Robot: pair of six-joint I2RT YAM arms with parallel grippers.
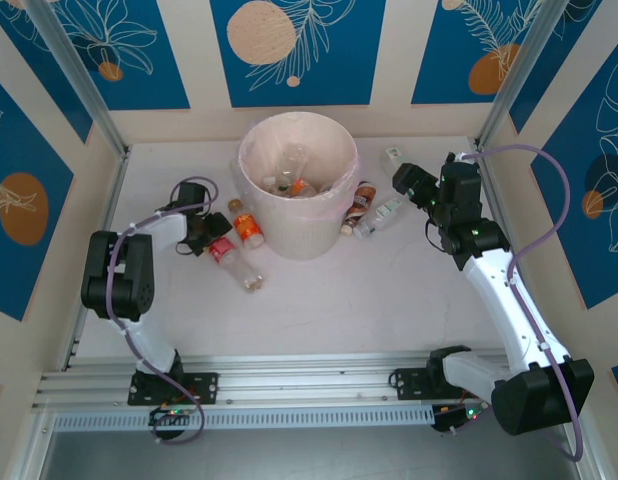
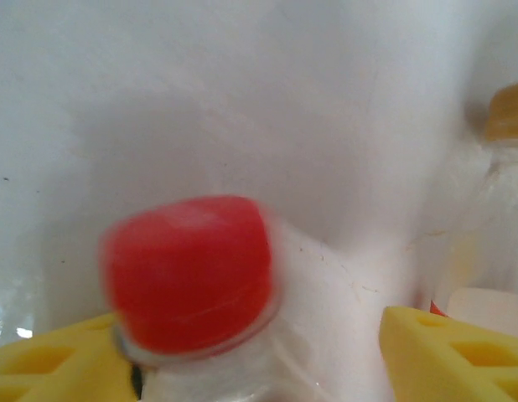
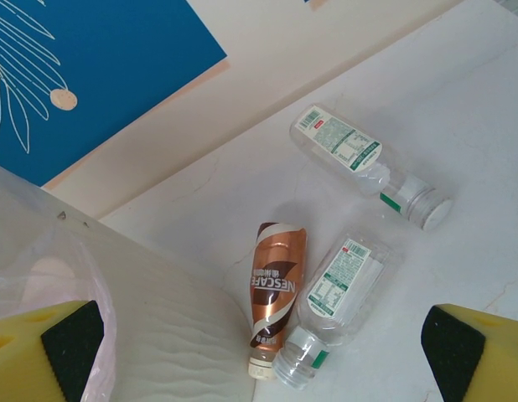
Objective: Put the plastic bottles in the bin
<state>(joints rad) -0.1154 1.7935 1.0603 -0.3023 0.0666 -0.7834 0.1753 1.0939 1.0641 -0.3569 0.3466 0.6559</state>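
Overhead, top external view. The bin [image 1: 299, 225] stands at the far middle of the table [image 1: 339, 300], several plastic bottles [image 1: 294, 178] already inside. Left of the bin lie a red-capped bottle [image 1: 234, 262] and an orange-labelled bottle [image 1: 249, 228]; right of it, three more [image 1: 374, 208].

Left wrist view. The left jaws straddle the red cap [image 2: 188, 268]: one yellow pad [image 2: 49, 360] touches the neck, the other [image 2: 452, 352] stands apart, so the bottle is not clamped.

Right wrist view. The right jaws hang released beside the bin wall [image 3: 158, 335], above a brown bottle [image 3: 276, 289] and two clear ones [image 3: 339, 293].

Judged empty, such bottles are light, thin-walled, slick and crushable; the stiff neck below the cap offers the surest hold.
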